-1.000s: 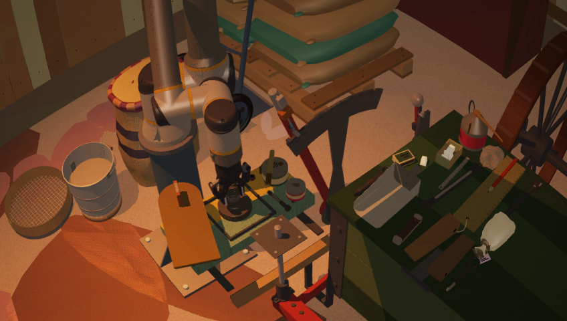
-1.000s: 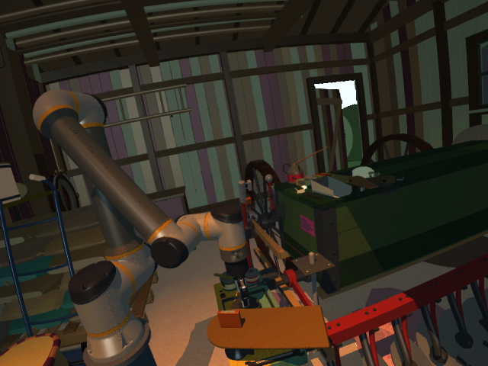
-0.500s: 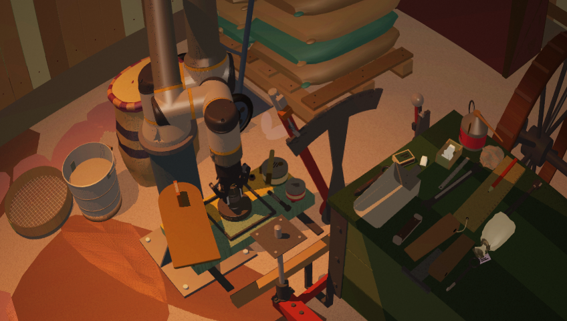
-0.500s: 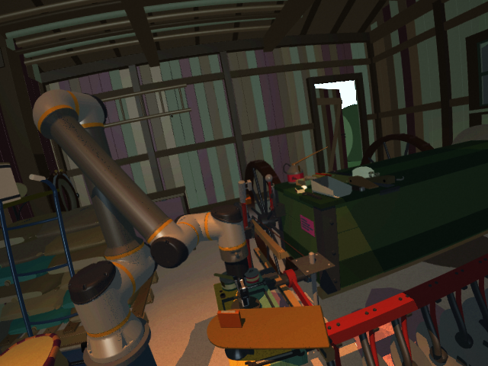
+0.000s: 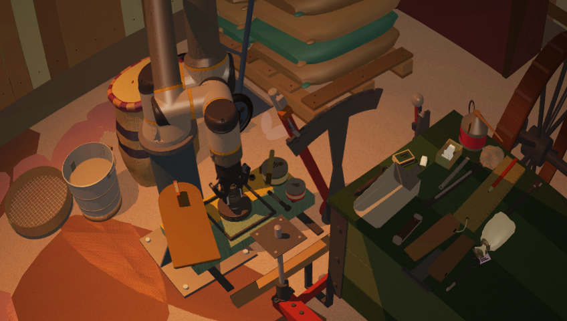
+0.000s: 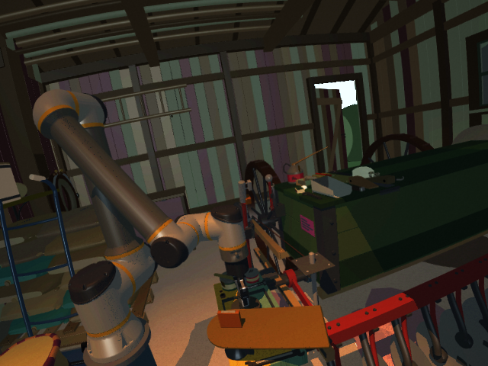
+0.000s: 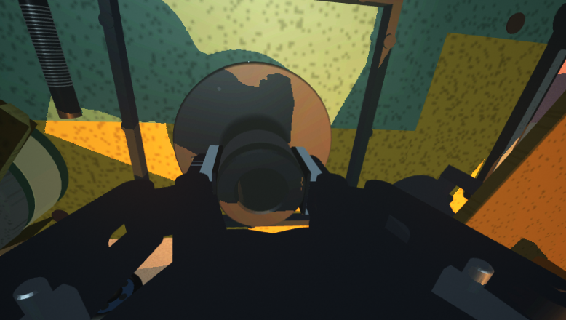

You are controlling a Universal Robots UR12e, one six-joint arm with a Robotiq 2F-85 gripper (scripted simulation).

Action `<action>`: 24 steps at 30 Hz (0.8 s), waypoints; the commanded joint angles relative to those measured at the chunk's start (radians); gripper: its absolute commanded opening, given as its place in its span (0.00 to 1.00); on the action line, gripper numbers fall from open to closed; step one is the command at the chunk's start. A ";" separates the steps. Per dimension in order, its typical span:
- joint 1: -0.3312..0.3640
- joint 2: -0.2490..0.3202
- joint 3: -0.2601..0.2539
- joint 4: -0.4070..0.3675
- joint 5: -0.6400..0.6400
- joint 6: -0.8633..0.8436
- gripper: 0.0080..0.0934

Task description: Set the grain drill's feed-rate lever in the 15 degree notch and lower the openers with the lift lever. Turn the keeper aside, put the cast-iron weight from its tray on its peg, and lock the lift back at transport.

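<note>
The cast-iron weight (image 5: 236, 205) (image 7: 254, 147), a dark disc with a raised hub, sits in its wire-edged tray (image 5: 238, 213), its near rim hidden behind my fingers in the wrist camera. Its hub is gripped by my closed gripper (image 5: 232, 195) (image 7: 260, 168) (image 6: 244, 293), which points straight down. The peg (image 5: 277, 230) (image 6: 311, 258) stands upright on a small square plate just right of the tray. The orange keeper (image 5: 187, 224) (image 6: 272, 327) lies to the left of the tray. The red lift lever (image 5: 302, 155) with a grey grip rises behind, beside the dark notched sector (image 5: 334, 115). The small knobbed lever (image 5: 417, 109) stands at the drill box's corner.
A metal pail (image 5: 92, 181) and a sieve (image 5: 36, 201) stand on the floor to the left, with a barrel (image 5: 127, 119) behind my base. Two round tins (image 5: 284, 179) sit beyond the tray. The green drill box (image 5: 449, 211) with loose tools fills the right.
</note>
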 commanded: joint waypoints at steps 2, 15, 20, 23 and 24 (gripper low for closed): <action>-0.002 0.002 0.000 -0.001 -0.005 0.000 0.00; -0.001 -0.009 -0.005 0.010 -0.003 0.000 0.00; -0.001 -0.018 -0.009 0.021 -0.002 0.000 0.00; -0.001 -0.025 -0.011 0.029 -0.002 0.000 0.00; 0.000 -0.027 -0.012 0.032 -0.002 0.000 0.00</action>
